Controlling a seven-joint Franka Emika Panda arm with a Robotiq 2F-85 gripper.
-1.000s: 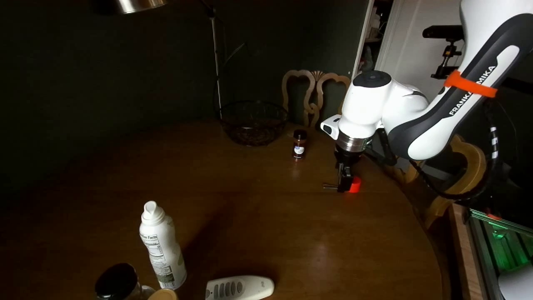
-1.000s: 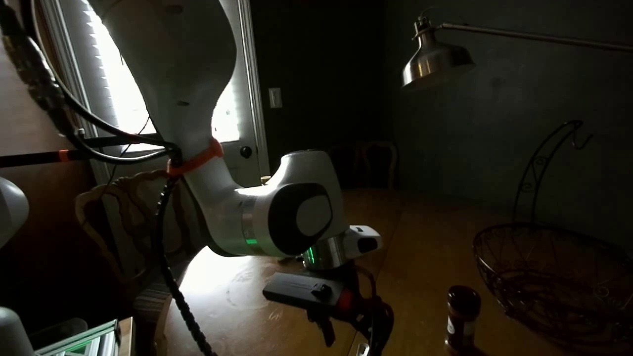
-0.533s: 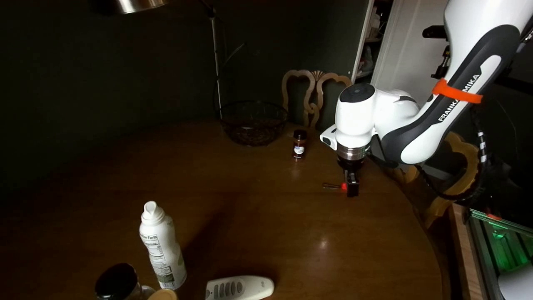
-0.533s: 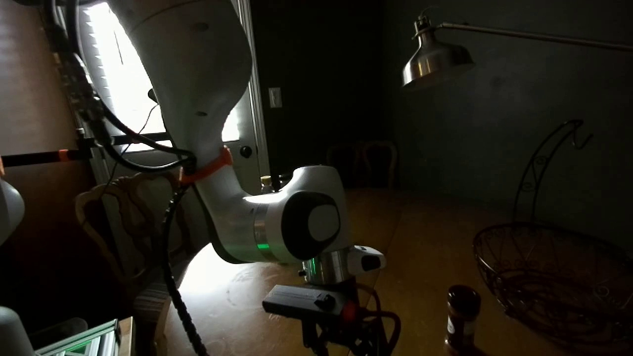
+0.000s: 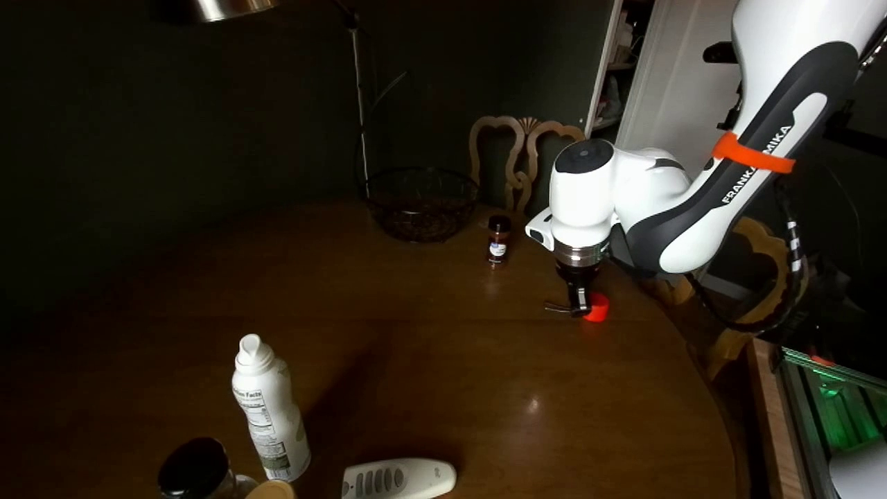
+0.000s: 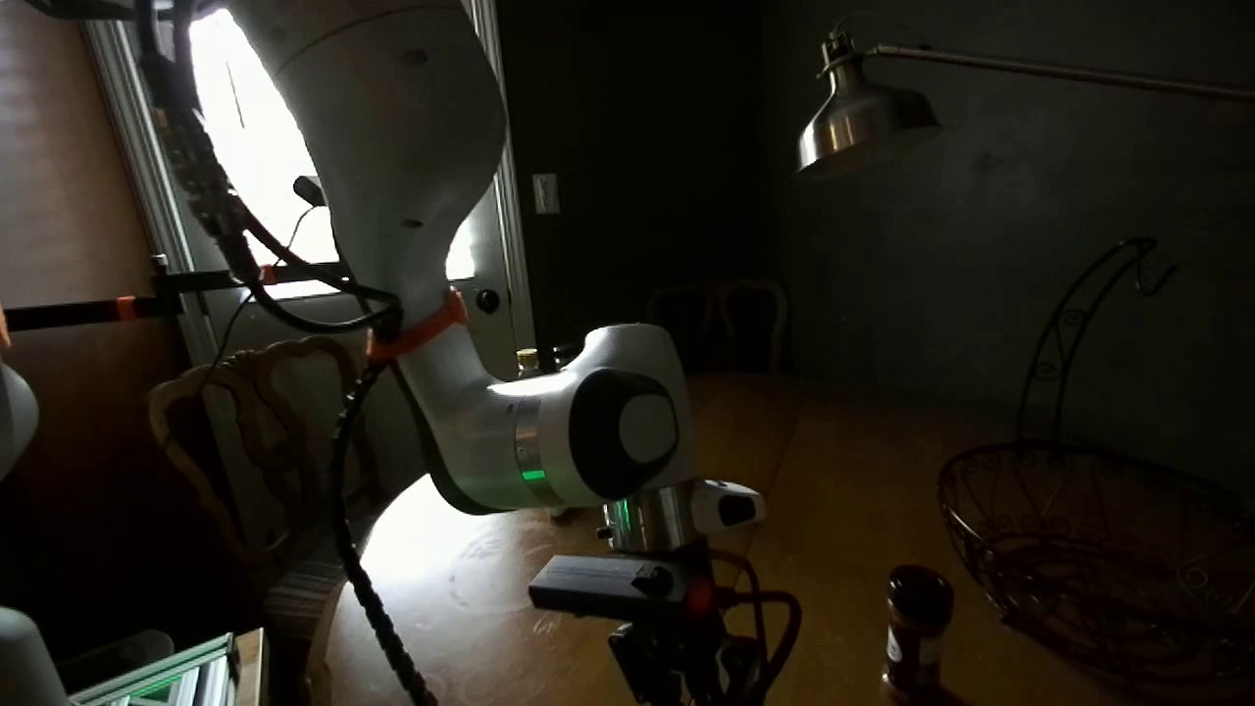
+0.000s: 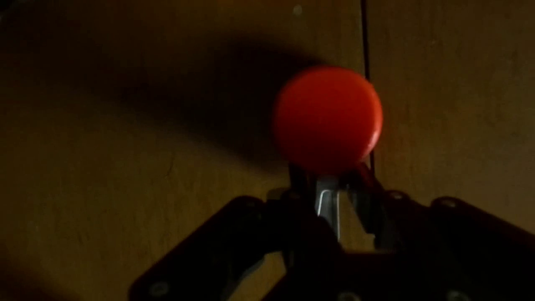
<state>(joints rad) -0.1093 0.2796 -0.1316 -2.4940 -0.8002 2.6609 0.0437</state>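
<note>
- In an exterior view, a dark brown wooden table (image 5: 443,374) with a rounded edge fills much of a dim room, a small spot of light (image 5: 533,404) gleaming on its polished top.
- Near the table's edge, the gripper (image 5: 581,312) points down just beside a red round object (image 5: 596,308) on the wood; a thin grey handle (image 5: 556,307) shows on the opposite side of the jaws.
- Farther back on the tabletop stand a spice jar (image 5: 497,240) and a dark wire basket (image 5: 423,225), with a carved wooden chair (image 5: 520,156) behind; at the near end are a white bottle (image 5: 274,416) and a remote control (image 5: 416,477).
- In an exterior view, a bright window (image 6: 260,147) glares behind the robot arm (image 6: 412,147), whitening part of the table; a metal lamp (image 6: 863,123) hangs before a dark grey wall (image 6: 980,284).
- In the wrist view, the red round object is a smooth disc beside a dark seam (image 7: 365,37) in the wood. The jaws stand close together, one on each side of the grey handle — too dim to tell whether they grip it.
</note>
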